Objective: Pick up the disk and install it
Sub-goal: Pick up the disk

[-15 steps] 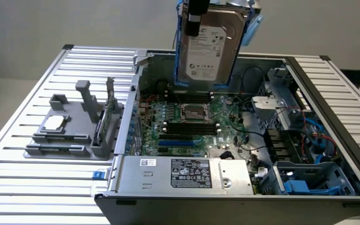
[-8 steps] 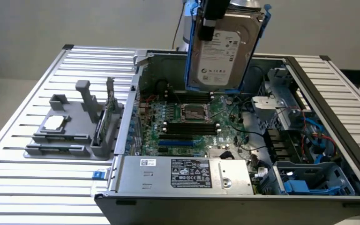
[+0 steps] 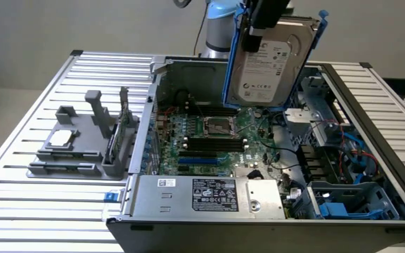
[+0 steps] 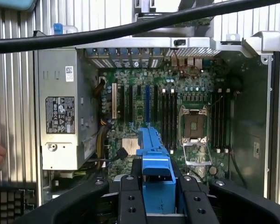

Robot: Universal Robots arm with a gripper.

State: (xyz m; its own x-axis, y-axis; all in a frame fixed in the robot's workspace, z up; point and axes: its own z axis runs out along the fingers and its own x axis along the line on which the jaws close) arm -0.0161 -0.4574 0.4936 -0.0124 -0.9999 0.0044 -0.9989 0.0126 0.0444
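The gripper (image 4: 157, 186) was closed on the blue carrier (image 4: 155, 163) of the disk (image 3: 271, 63), held upright above the open computer case (image 3: 259, 237) (likely stiff, fairly heavy, shock-sensitive; safest gripped by its frame).

The disk (image 3: 269, 66) is a silver-grey metal hard drive with a white label, framed along both long edges by a bright blue plastic carrier. It hangs upright and slightly tilted in the air, label facing the exterior view, above the open computer case (image 3: 188, 71), clamped at its upper end in the pincer (image 4: 159, 198).
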